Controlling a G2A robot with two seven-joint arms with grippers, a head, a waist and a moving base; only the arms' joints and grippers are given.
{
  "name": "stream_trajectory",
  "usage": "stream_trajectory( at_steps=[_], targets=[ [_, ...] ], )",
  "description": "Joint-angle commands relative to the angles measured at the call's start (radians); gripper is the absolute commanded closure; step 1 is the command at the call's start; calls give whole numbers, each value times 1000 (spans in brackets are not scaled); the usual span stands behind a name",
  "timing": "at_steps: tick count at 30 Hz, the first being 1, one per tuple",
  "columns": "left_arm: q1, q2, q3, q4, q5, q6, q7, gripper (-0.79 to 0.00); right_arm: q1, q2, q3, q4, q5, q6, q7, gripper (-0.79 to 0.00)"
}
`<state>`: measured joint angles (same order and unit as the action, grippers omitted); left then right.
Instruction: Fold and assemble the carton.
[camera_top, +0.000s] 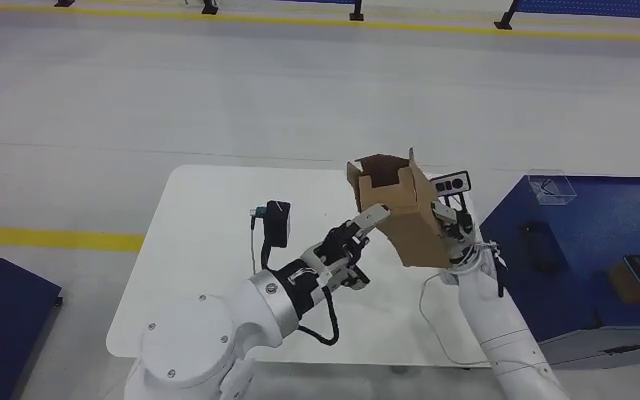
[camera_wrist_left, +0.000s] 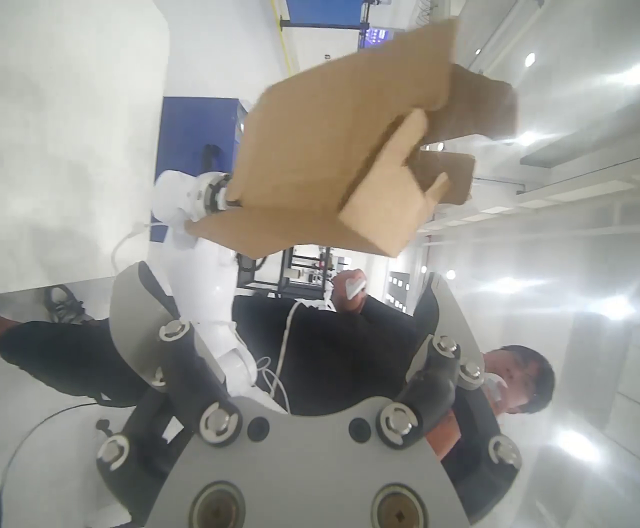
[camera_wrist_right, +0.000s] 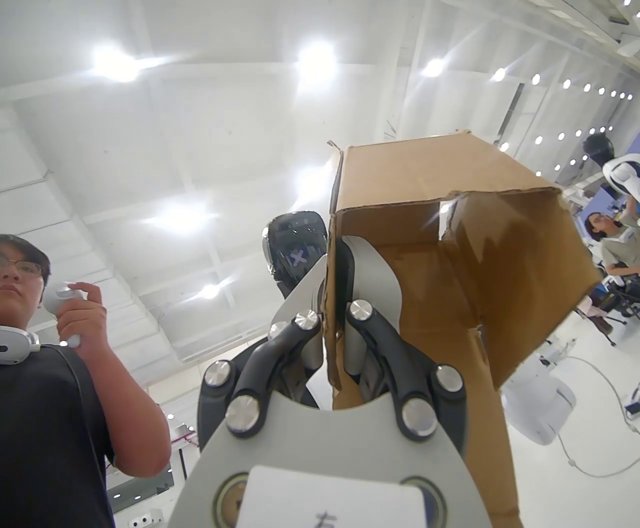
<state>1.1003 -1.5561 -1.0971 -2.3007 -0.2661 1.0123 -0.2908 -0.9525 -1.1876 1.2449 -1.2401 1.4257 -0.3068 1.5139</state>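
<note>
R gripper (camera_wrist_right: 336, 280) raised, clamping carton (camera_wrist_right: 440, 175) wall; L gripper (camera_wrist_left: 285, 290) open alongside.

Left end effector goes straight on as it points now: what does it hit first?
The carton, which the right end effector clamps by one wall. It lies straight ahead of the open left end effector; the gap is unclear, likely small.

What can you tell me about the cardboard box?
The carton is plain brown cardboard, opened into a box shape but not closed: its flaps stand loose around the open top. It hangs tilted in the air above the white table. The right gripper is shut on one wall, a finger inside and one outside. The open left gripper seems to touch a side with one fingertip.
</note>
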Motion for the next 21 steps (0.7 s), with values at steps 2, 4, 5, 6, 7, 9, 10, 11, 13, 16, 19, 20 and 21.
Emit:
stream_trajectory(
  at_steps=[2,4,5,6,7,9,10,11,13,16,19,20,21],
  targets=[
    [-21,-11,12,37,-81,0,111,-785,-4,-4,5,-12,-30,10,10,0],
    [-34,-14,29,76,-114,0,160,-785,-14,-7,12,-20,-32,15,15,0],
    [-43,-14,37,95,-130,0,182,-785,-18,-9,15,-24,-33,18,18,0],
    [-53,-12,49,112,-144,0,198,-785,-20,-10,19,-27,-38,21,20,0],
    [-64,-10,60,127,-153,0,213,-785,-23,-11,23,-30,-40,22,22,0],
    [-83,-4,74,137,-177,0,238,-785,-28,-13,31,-37,-44,23,22,0],
    [-88,-1,78,142,-193,0,250,-785,-30,-14,36,-41,-44,23,22,0],
    [-94,4,84,145,-205,0,261,-785,-31,-15,39,-43,-44,23,22,0],
    [-104,13,90,145,-230,0,285,-785,-30,-16,48,-45,-44,27,22,0],
    [-114,29,91,147,-274,0,321,-785,-26,-17,61,-41,-41,36,22,0],
    [-125,47,91,134,-320,0,355,-785,-21,-19,70,-36,-40,39,22,0],
    [-125,53,89,128,-333,0,372,-785,-19,-20,73,-36,-38,40,22,0],
    [-125,59,91,124,-350,0,384,-785,-17,-21,77,-34,-37,40,22,0]
  ],
)
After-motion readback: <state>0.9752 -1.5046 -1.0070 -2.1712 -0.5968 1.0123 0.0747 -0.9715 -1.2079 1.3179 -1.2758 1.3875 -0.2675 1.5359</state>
